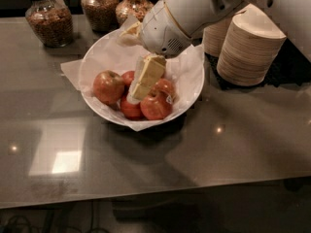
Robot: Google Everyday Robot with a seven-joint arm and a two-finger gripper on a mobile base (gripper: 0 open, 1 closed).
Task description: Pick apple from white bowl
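Note:
The white bowl point(95, 55), lined with crinkled white paper, stands on the grey table and holds several apples. The apple point(108, 87), the largest one, red-orange with pale patches, lies at the bowl's left side. Smaller red apples point(155, 106) lie beside it in the middle and right, one with a sticker. My gripper point(135, 94) reaches down over the bowl from the upper right. One of its cream tips is over the apples, just right of the large apple and above a small red one. It hides part of the apples behind it.
Three glass jars of dry food point(48, 21) stand at the back left behind the bowl. Stacks of tan paper bowls point(249, 52) stand on a dark mat at the right. The table's front edge runs across the bottom.

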